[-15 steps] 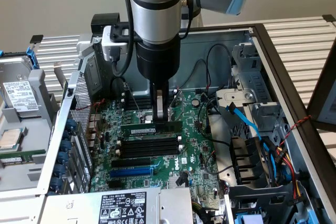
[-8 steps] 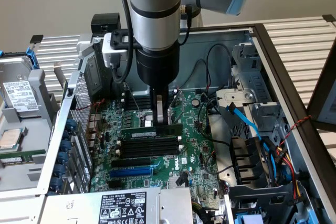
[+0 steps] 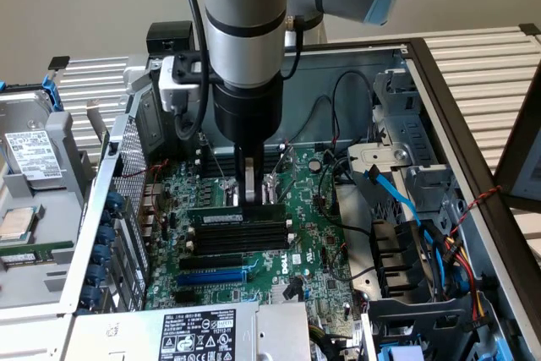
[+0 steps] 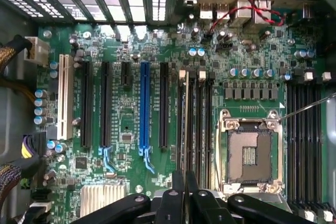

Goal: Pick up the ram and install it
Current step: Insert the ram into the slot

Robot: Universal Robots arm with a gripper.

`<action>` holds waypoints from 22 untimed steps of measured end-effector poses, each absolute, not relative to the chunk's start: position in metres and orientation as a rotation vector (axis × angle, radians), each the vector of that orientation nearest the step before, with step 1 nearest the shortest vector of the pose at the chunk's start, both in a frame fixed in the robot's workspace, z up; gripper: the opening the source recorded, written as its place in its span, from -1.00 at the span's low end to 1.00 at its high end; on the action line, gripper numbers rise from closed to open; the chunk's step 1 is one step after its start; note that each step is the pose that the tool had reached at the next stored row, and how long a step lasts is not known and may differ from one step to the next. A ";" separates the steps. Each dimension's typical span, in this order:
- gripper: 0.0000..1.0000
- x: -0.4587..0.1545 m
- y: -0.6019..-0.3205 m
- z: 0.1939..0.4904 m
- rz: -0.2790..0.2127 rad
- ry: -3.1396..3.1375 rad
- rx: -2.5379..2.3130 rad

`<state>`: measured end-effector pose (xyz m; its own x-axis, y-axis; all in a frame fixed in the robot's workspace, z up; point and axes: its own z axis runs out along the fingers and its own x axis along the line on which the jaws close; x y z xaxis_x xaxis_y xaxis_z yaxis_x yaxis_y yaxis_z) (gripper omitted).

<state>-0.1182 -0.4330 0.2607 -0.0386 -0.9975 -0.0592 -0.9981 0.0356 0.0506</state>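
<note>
I find the end effector (image 3: 256, 194) clenched on the ram (image 4: 187, 124), which sits edge-on directly beneath it, long axis parallel to the black memory slots (image 4: 208, 129), at the slot row.

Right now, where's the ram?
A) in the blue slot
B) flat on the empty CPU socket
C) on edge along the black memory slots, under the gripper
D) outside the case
C: the ram stands on edge along the black memory slots, directly under the gripper, which is closed on its top edge.
</note>
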 end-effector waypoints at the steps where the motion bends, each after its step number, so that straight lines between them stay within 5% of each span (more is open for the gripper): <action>1: -0.74 -0.118 -0.433 0.260 0.130 2.258 -2.175; 22: -0.74 -0.113 -0.432 0.238 0.149 2.252 -2.185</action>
